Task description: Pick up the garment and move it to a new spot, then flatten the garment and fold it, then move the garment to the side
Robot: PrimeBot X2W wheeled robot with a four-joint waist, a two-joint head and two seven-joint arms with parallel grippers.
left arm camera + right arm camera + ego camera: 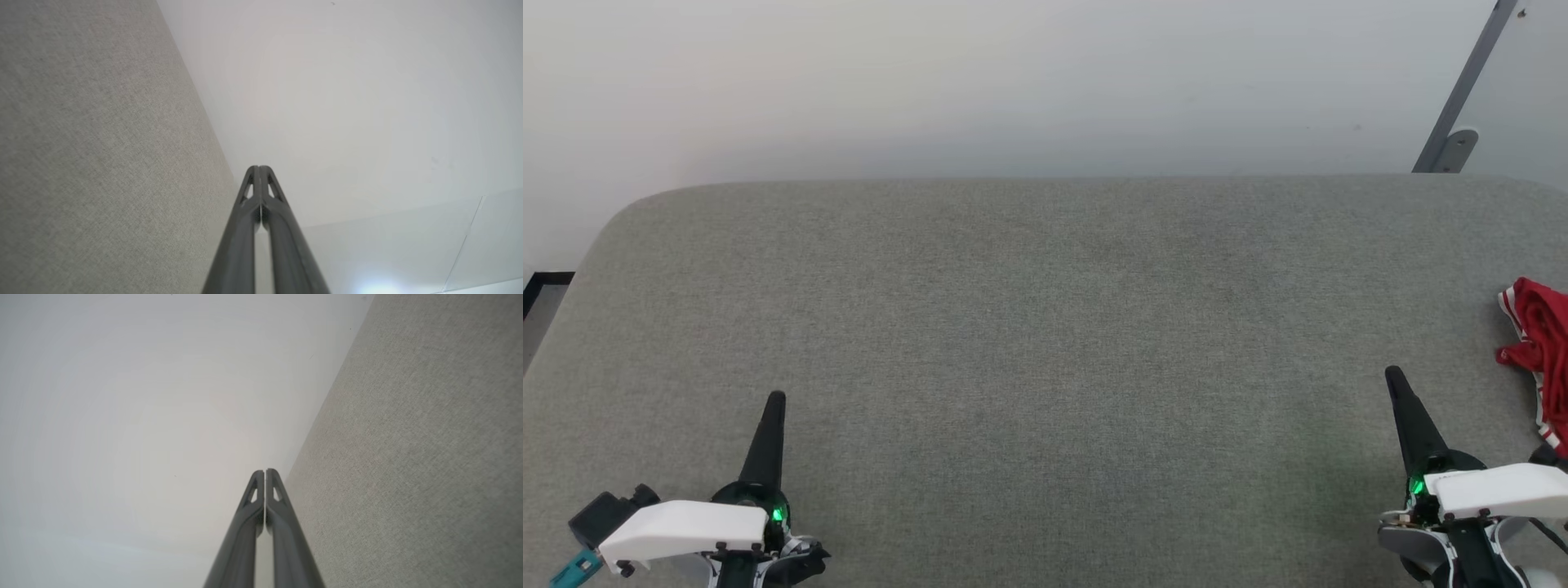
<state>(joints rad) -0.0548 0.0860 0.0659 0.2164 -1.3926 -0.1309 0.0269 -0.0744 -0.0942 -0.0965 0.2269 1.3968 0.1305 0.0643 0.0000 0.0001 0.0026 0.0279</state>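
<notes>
The shirt (1543,335) lies bunched near the right gripper (1393,372), well apart from the left gripper (777,397). Both have fingers together; best open the right wide, then pinch a fold.

Red garment (1545,328) with white-and-red striped trim; heathered grey cushion (1045,327); off-white wall (1013,82)

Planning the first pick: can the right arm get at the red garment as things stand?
Probably yes. The garment lies bunched at the head view's right edge, just beyond the shut right pincer, with bare grey surface between them. It must open first.
</notes>
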